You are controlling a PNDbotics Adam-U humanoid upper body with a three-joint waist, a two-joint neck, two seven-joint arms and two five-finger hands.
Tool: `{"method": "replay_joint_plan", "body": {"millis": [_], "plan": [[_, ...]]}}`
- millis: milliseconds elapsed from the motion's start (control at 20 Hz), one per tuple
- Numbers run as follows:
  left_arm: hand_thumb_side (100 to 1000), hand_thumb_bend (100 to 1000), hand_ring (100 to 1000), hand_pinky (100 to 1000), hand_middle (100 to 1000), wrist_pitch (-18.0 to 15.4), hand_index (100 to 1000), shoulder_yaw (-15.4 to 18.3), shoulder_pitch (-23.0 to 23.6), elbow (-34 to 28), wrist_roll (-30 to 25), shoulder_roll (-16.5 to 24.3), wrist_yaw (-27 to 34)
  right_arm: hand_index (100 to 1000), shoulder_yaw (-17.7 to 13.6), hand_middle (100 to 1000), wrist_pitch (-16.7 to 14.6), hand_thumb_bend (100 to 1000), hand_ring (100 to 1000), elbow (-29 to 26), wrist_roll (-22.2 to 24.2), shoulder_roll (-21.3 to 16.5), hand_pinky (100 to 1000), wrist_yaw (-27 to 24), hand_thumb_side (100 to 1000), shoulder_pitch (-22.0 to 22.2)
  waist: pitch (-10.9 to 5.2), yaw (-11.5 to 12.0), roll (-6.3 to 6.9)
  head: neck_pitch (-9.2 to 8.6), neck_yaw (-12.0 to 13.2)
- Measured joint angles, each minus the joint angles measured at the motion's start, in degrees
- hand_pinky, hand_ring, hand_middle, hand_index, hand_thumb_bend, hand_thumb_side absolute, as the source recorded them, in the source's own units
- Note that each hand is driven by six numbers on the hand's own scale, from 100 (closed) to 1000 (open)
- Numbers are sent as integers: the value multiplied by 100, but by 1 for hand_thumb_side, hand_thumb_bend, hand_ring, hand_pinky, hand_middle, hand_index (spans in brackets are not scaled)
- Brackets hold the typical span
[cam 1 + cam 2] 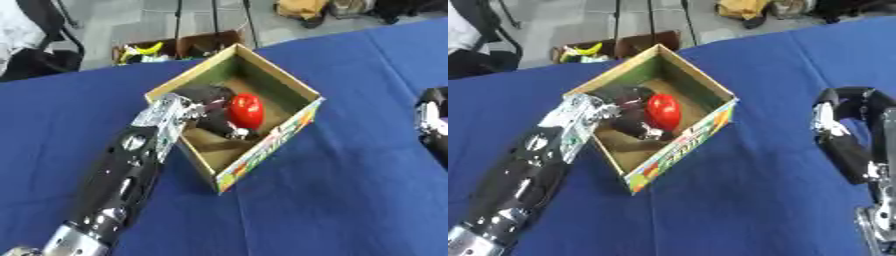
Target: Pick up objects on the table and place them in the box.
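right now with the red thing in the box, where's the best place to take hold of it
Probably across its narrow middle, coming from above through the open top: the red object is oval and smooth, and the box walls block side approaches. The left hand is already open beside it.

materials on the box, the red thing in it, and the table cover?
Box: looks like cardboard, plain brown matte inside, glossy colour print on the outer wall.
Red object: smooth and shiny with a highlight, probably plastic or a waxy fruit skin; can't tell which. The left hand is open beside it inside the box.
Table cover: blue cloth, matte, soft creases.
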Motion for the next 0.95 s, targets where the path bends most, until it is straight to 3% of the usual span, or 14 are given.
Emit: {"method": "replay_joint_plan", "body": {"millis": [400, 650, 700, 800, 950], "plan": [[886, 545, 1000, 914, 975, 94, 1000, 23, -12, -705, 311, 211, -30, 640, -1, 401, 1, 100, 509, 0, 1, 0, 733, 0, 485, 5, -5, 44, 0, 1, -51], [878, 476, 1000, 882, 961, 354, 1000, 107, -21, -1437, 180, 457, 5, 640, -4, 401, 5, 100, 510, 0, -3, 0, 732, 0, 485, 13, -52, 135, -5, 51, -120], [900, 406, 985, 843, 951, 433, 1000, 127, 8, -1618, 177, 510, 43, 640, -5, 402, 5, 100, 510, 0, -4, 0, 732, 0, 486, 15, -56, 158, -11, 54, -138], [920, 354, 959, 799, 935, 602, 1000, 173, 149, -2042, 221, 594, 220, 641, -27, 402, 5, 100, 510, 0, -11, 0, 732, 0, 487, 15, -62, 217, -41, 78, -172], [933, 325, 911, 732, 886, 875, 993, 227, 485, -2811, 345, 731, 845, 641, -45, 403, 7, 100, 511, 0, -34, 1, 732, 0, 486, 16, -71, 299, -97, 101, -241]]}}
